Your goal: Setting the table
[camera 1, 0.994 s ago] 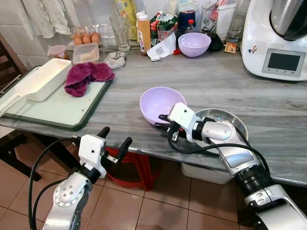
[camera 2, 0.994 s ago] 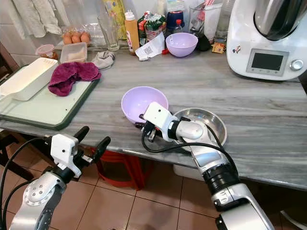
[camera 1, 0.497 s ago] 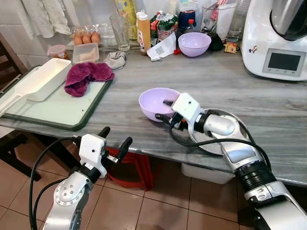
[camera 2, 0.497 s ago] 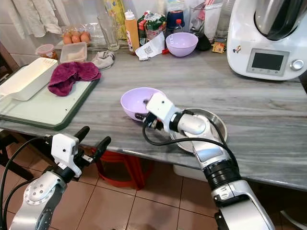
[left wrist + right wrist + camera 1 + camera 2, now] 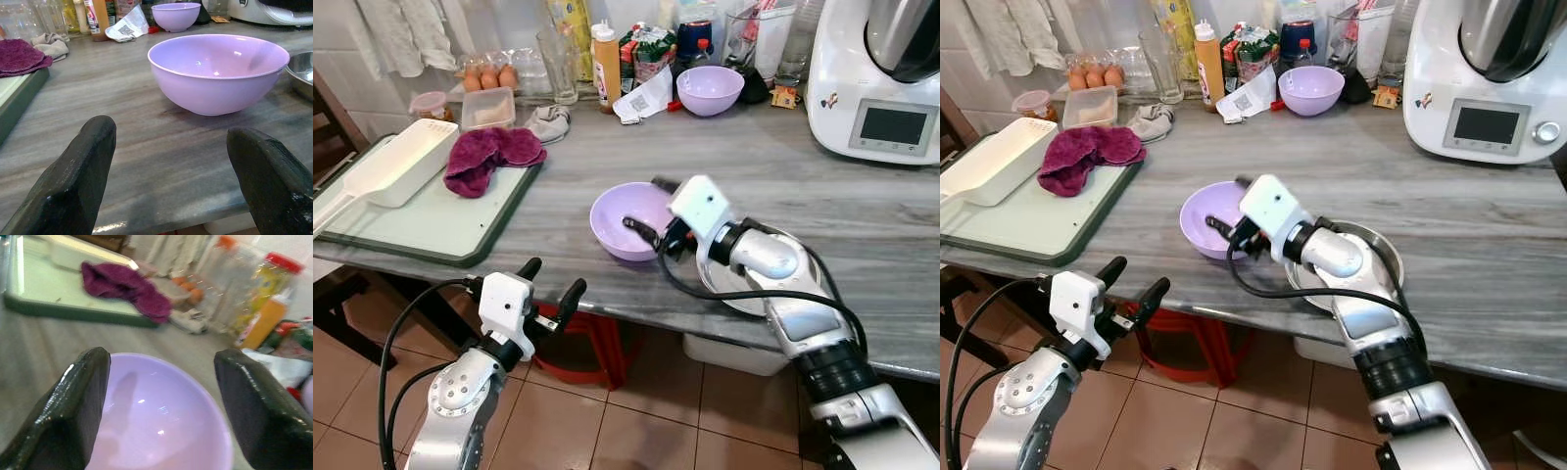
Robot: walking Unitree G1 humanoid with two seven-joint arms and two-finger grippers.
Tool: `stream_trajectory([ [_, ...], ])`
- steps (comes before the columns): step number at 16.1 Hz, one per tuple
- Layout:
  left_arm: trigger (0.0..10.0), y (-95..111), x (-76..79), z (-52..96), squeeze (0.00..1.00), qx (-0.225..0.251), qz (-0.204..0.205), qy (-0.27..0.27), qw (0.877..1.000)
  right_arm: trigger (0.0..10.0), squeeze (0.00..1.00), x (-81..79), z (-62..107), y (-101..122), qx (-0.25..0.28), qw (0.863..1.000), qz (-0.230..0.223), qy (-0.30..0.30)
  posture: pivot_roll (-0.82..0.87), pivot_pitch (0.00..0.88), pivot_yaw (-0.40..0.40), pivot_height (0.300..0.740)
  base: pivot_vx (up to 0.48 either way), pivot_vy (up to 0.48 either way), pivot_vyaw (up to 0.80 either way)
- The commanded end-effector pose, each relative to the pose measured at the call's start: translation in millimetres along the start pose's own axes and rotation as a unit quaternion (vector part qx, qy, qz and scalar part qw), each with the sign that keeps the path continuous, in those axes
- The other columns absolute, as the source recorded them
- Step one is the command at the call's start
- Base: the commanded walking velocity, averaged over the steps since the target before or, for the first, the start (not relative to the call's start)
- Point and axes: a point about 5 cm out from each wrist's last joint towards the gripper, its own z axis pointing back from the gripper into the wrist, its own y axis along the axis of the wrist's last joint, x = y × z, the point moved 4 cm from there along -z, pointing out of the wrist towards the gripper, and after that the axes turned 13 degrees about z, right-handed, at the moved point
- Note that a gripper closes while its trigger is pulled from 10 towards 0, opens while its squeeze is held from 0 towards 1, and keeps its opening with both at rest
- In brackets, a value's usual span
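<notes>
The grey counter (image 5: 822, 186) carries a green tray (image 5: 431, 230) with a white tub (image 5: 396, 162) and a crimson cloth (image 5: 489, 152). Near its front edge sits an empty lilac bowl (image 5: 631, 220), just beside an empty steel dish (image 5: 773, 269). The bowl looks light, stiff plastic, likely slippery; its rim is the place to pinch. The right hand (image 5: 644, 208) hovers above it, fingers apart. The left hand (image 5: 548, 284) waits in front of the counter edge, fingers apart.

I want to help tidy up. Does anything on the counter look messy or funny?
Mostly tidy. A maroon cloth lies crumpled, half on the green-rimmed tray. A grey rag sits bunched by the egg carton. The lilac bowl under the right gripper is upright, nothing spilled.
</notes>
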Motion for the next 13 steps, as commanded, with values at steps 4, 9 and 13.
stream_trajectory([
  [4, 10.0, -3.0, 0.1, 3.9, 0.0, -0.013, -0.004, -0.017, 1.0, 10.0, 1.0, 30.5, 47.1, -26.2, -0.067, 0.985, -0.028, -0.155, -0.12, 0.115, 0.083, 0.74, 0.0, 0.0, 0.0],
  [9, 10.0, 1.8, 5.1, -6.3, 0.0, -0.002, -0.003, -0.031, 1.0, 10.0, 1.0, 25.6, 75.1, -44.8, -0.133, 0.969, -0.057, -0.201, -0.17, 0.119, 0.103, 0.74, 0.0, 0.0, 0.0],
  [13, 10.0, 6.8, 6.1, -17.9, 0.0, 0.005, -0.003, -0.039, 0.999, 10.0, 1.0, 27.2, 81.6, -58.7, -0.187, 0.947, -0.119, -0.231, -0.18, 0.117, 0.101, 0.74, 0.0, 0.0, 0.0],
])
